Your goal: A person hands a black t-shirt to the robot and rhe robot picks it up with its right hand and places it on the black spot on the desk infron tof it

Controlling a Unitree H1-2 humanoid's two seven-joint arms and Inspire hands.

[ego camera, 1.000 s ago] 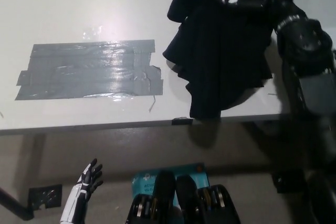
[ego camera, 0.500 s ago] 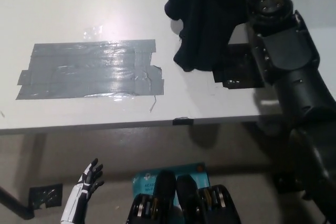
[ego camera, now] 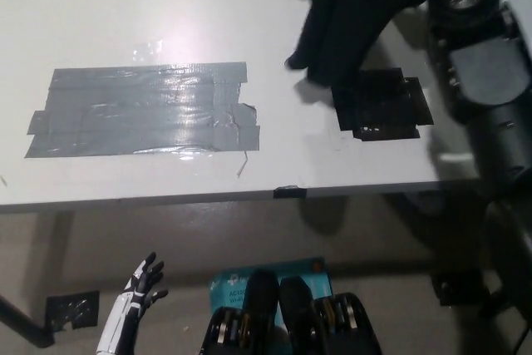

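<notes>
The white tabletop (ego camera: pixel 166 6) carries a wide grey tape patch (ego camera: pixel 141 112) and, to its right, a black spot (ego camera: pixel 382 106), which is now uncovered. The black right arm (ego camera: pixel 486 97) has lifted the black t-shirt (ego camera: pixel 345 14) up and away; a second ago it draped over that spot. The right hand is hidden in cloth, so I cannot tell its fingers. The placing seems still undone. The white left hand (ego camera: pixel 141 284) rests low, fingers spread.
</notes>
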